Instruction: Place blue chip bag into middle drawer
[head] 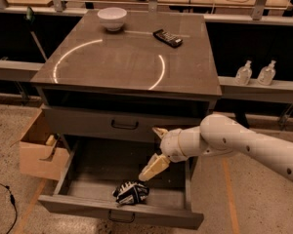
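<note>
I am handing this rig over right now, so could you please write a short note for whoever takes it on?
Gripper: fingers open and empty, hovering over the pulled-out middle drawer, just above and to the right of the blue chip bag.
Blue chip bag: lies on the drawer floor near the front wall, clear of the fingers.
Done: the bag is in the middle drawer and not held.
Left: probably only lifting the arm out of the drawer, which stands open.

Dim warm overhead light. Ring glare on cabinet top (pixel 122 52). Middle drawer (pixel 161 213) shadowed at its far end; pale gripper (pixel 155 150) above it catches light.
</note>
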Robot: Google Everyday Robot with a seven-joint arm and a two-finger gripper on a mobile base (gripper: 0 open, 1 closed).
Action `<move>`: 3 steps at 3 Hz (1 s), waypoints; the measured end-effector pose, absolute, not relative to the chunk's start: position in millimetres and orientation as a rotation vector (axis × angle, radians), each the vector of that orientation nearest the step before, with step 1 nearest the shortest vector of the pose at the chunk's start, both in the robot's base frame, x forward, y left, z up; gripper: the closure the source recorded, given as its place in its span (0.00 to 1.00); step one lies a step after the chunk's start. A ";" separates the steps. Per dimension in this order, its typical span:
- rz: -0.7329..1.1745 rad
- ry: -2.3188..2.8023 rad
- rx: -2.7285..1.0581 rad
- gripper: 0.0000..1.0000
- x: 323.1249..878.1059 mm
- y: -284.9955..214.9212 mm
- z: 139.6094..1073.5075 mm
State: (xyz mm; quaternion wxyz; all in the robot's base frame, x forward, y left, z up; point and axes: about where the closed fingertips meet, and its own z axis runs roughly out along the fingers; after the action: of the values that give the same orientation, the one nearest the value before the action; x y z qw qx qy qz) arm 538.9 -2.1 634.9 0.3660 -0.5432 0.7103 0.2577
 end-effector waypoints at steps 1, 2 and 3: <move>0.786 1.766 -1.358 0.00 545.9 -29.3 665.4; 0.896 1.746 -1.376 0.00 530.4 -51.3 691.6; 1.010 1.695 -1.465 0.00 509.2 -60.1 719.1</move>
State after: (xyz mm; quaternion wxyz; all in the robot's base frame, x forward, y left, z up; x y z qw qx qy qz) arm 509.2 -60.1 719.1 0.3354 -0.5615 0.6499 0.3871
